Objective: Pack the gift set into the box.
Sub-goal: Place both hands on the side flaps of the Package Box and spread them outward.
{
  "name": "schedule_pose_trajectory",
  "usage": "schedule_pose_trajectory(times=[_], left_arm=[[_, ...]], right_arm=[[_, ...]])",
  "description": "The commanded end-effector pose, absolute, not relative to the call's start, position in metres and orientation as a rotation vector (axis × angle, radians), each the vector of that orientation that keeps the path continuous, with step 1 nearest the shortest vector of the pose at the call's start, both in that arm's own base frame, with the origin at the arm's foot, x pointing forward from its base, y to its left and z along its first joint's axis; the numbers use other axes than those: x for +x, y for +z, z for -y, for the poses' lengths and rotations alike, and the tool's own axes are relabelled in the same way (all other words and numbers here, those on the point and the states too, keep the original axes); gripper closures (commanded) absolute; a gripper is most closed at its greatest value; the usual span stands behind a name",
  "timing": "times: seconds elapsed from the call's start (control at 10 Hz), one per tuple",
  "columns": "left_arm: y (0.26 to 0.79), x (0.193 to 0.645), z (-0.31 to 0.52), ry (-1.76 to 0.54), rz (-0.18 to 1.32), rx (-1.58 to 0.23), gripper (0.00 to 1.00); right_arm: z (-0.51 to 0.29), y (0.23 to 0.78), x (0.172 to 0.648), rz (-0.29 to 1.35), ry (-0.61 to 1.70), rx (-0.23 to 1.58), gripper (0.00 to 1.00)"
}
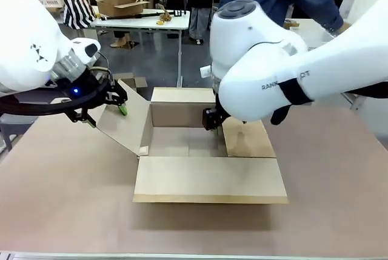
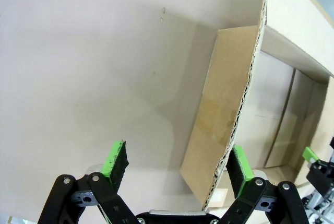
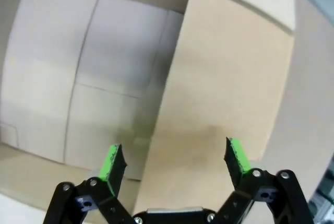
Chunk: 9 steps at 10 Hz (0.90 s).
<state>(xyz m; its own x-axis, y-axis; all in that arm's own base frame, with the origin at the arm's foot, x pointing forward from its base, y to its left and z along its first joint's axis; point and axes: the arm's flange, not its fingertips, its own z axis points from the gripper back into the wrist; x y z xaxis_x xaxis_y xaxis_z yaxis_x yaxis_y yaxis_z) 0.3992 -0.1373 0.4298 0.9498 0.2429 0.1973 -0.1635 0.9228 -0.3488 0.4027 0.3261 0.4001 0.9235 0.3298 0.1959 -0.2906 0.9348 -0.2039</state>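
Both my grippers are spread: left gripper (image 2: 178, 164) straddles the box's (image 1: 182, 142) left flap (image 1: 124, 123), right gripper (image 3: 174, 158) hovers over the right flap (image 1: 251, 139), box open on the table (image 1: 60, 199); flap-holding step, I reckon, next I pinch each flap.

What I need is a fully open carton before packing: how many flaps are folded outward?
3. The left flap slants upward within the open left gripper; the far flap and near flap lie outward, the right flap is folded inward. The right arm covers part of the right flap.

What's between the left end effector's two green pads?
A side flap of the box; its corrugated edge passes between them, seen in the left wrist view.
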Motion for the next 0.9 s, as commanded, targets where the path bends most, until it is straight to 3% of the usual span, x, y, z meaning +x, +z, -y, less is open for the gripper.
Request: schedule_pose_trajectory(times=[0.0,0.6,0.8], left_arm=[[0.433,0.4,0.137,0.222,0.239,-0.316,0.0],[0.433,0.4,0.137,0.222,0.239,-0.316,0.0],[0.433,0.4,0.137,0.222,0.239,-0.316,0.0]], right_arm=[[-0.352,0.393,0.416,0.232,0.223,-0.209,0.0],[-0.338,0.37,0.42,0.389,0.131,-0.396,0.0],[-0.331,0.361,0.425,0.351,0.114,-0.418,0.0]])
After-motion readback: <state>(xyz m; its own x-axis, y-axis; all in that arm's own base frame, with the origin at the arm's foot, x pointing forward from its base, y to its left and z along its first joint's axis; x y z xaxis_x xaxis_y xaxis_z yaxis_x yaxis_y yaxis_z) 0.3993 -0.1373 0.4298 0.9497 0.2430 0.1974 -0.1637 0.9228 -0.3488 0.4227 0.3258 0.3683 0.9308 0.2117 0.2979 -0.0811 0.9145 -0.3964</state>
